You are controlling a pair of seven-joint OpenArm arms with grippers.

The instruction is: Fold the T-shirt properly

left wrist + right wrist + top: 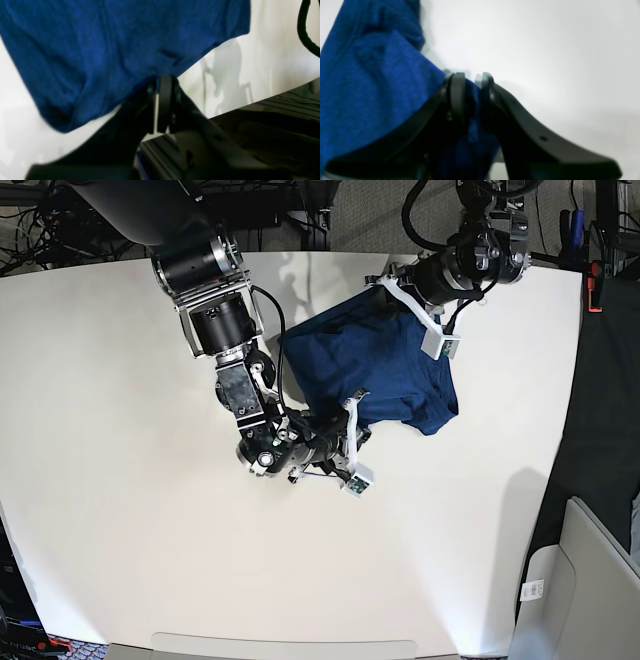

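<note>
The T-shirt [385, 365], dark blue and heathered, is held up over the white table [120, 480] between my two arms. My left gripper [388, 288] holds its far edge; in the left wrist view the fingers [165, 100] are pressed together on the cloth [100, 50], which spreads away from the left gripper [158, 78]. My right gripper [325, 425] is at the shirt's near left corner. In the right wrist view the right gripper [471, 80] has blue fabric [370, 87] pinched between its two fingers. Sleeves and collar are hidden in the folds.
The table's right edge [560, 430] runs close to the shirt, with dark floor beyond. A grey bin or chair [580, 590] stands at the lower right. Cables and equipment [40, 220] crowd the back edge. A black cable [303, 30] hangs in the left wrist view.
</note>
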